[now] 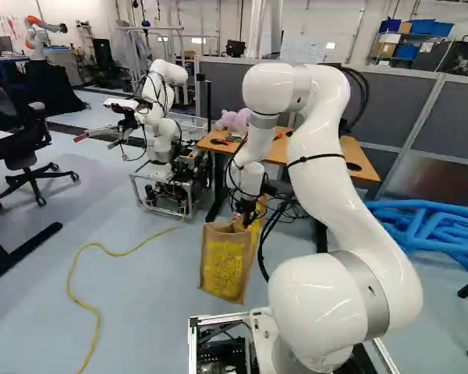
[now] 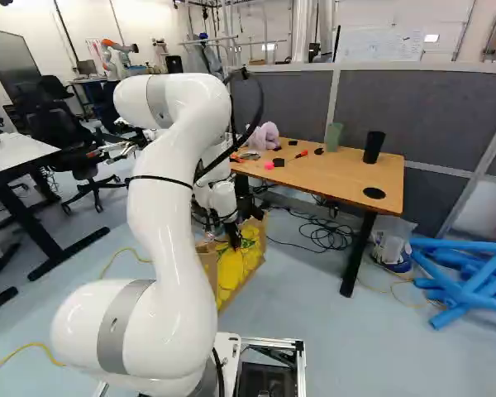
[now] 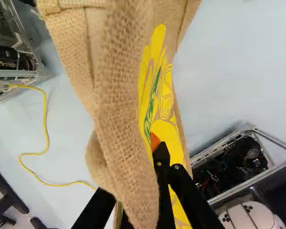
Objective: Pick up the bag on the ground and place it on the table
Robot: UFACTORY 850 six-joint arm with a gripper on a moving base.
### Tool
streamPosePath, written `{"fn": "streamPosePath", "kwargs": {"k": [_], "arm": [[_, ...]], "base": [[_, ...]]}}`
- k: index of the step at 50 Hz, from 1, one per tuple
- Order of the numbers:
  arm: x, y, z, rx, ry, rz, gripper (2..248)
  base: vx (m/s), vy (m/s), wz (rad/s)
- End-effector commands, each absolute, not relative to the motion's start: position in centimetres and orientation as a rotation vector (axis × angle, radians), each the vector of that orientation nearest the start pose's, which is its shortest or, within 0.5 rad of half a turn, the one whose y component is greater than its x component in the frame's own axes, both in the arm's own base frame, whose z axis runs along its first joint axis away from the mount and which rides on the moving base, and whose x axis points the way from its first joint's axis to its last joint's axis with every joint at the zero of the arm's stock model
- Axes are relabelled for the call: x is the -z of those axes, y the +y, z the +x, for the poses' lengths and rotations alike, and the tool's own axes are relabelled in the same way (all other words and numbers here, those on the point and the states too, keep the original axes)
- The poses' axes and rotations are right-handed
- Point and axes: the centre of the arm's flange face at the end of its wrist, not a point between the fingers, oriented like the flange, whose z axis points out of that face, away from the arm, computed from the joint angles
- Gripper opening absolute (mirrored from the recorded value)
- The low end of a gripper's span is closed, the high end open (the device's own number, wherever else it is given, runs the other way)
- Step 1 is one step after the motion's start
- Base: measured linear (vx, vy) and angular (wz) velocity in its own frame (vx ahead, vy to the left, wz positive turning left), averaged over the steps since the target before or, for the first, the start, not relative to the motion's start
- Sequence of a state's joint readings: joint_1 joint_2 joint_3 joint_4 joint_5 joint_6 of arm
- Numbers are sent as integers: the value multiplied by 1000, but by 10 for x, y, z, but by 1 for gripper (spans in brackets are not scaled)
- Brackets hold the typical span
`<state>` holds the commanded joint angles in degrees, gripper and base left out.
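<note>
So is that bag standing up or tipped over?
Upright, leaning slightly: the left base view shows the bag with its mouth on top.

White arm (image 1: 333,175) arched, claw (image 2: 235,241) pointing down

Tan bag (image 3: 119,105) — yellow-and-green print (image 3: 155,102), blue tubes (image 2: 461,288), yellow cable (image 3: 47,129)

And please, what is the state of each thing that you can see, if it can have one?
Bag: upright, lower than the tabletop
Gripper: down at the bag's mouth
Table: standing, holding several things
Green cup: upright
Black cup: upright
Yellow cable: loosely curved on the floor
Blue tubes: piled up
</note>
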<state>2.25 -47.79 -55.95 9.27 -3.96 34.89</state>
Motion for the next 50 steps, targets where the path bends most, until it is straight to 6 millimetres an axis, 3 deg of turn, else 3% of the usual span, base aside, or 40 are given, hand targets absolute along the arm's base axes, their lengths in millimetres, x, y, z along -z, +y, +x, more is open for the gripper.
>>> {"fn": "streamPosePath", "kwargs": {"k": [17, 50], "arm": [[-161, 22, 491, 13, 1161, -2880, 32], [-211, 23, 476, 70, 1244, -2806, 32]], "base": [[0, 0, 0], [0, 0, 0]]}}
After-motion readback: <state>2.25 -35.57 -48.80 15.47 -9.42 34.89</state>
